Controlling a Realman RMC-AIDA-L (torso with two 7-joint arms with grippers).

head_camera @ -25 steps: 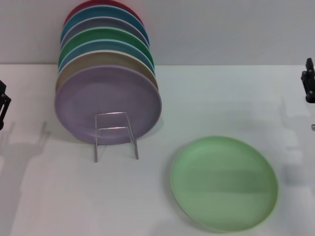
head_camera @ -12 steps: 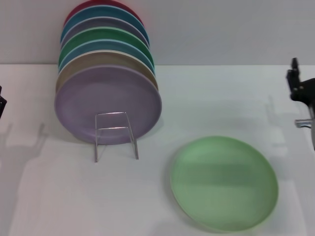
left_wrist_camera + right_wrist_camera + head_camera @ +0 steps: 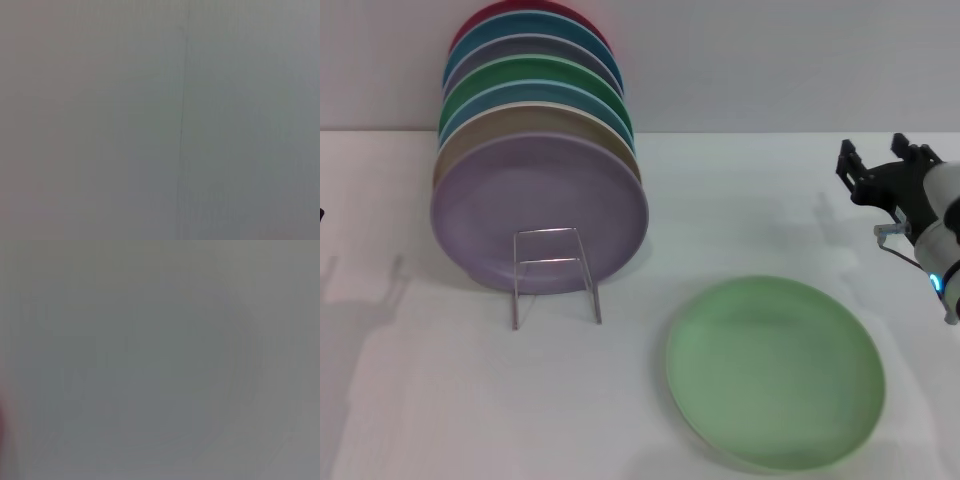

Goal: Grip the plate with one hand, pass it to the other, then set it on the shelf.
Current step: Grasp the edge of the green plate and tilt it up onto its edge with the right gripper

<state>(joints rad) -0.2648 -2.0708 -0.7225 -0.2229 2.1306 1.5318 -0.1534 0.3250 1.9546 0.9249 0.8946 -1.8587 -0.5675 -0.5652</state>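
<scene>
The light mint-green plate (image 3: 775,372) lies flat on the white table at the front right. The shelf (image 3: 555,275), a small silver wire rack, stands left of it with its front loop bare. My right gripper (image 3: 880,160) hovers above the table behind and to the right of the plate, apart from it. It is open, with nothing between its black fingers (image 3: 847,160). My left gripper is out of the head view at the left edge. Both wrist views show only a plain grey surface.
Several coloured plates lean in a row behind the wire rack, a lavender plate (image 3: 540,205) foremost and a darker green plate (image 3: 535,72) further back. A grey wall rises behind the table (image 3: 440,400).
My right gripper has come in from the right edge, moving left and lower toward the plate's far side. The left arm has slid out of view at the left edge. The plate has not moved.
</scene>
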